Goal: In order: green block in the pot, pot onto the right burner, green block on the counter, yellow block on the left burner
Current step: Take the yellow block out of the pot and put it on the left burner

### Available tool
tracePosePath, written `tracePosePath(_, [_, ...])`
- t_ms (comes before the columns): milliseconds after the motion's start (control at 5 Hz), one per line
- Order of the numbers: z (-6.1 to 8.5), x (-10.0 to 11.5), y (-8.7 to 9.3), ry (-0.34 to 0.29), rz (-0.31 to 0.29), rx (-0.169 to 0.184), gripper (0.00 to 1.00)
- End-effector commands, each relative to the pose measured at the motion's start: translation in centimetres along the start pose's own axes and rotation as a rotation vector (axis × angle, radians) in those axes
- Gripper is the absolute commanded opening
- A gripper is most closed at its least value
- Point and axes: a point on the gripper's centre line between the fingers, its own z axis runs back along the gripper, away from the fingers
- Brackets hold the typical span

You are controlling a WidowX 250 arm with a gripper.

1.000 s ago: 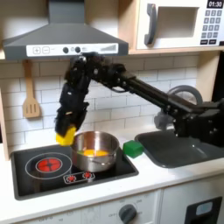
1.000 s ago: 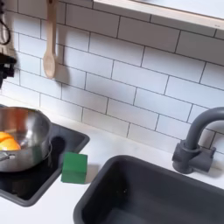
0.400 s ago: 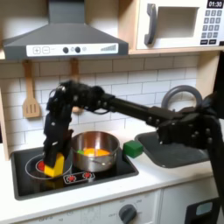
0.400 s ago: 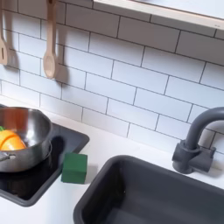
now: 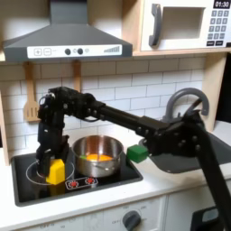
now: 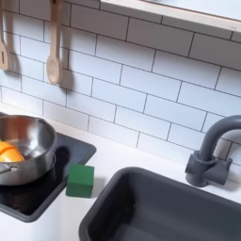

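While the black gripper (image 5: 53,162) hangs low over the cooktop's left burner (image 5: 45,170) in the first exterior view, the small yellow-orange cube (image 5: 57,170) sits at its fingertips; whether the jaws clamp it, cannot tell. The small bright green cube (image 6: 80,180) rests on the pale cream counter (image 6: 56,221) at the cooktop's right edge. The round silver metal pot (image 5: 97,155) shows an orange inside.

One pot (image 5: 97,154), one green block (image 6: 80,180), one yellow block (image 5: 57,170), two wooden spoons (image 6: 54,42), one faucet (image 6: 213,151), one microwave (image 5: 185,23).
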Motion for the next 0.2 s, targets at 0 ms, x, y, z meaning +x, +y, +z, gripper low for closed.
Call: tracePosePath(0, [1.11, 2.64, -0.28, -0.027, -0.033, -0.004, 1.00])
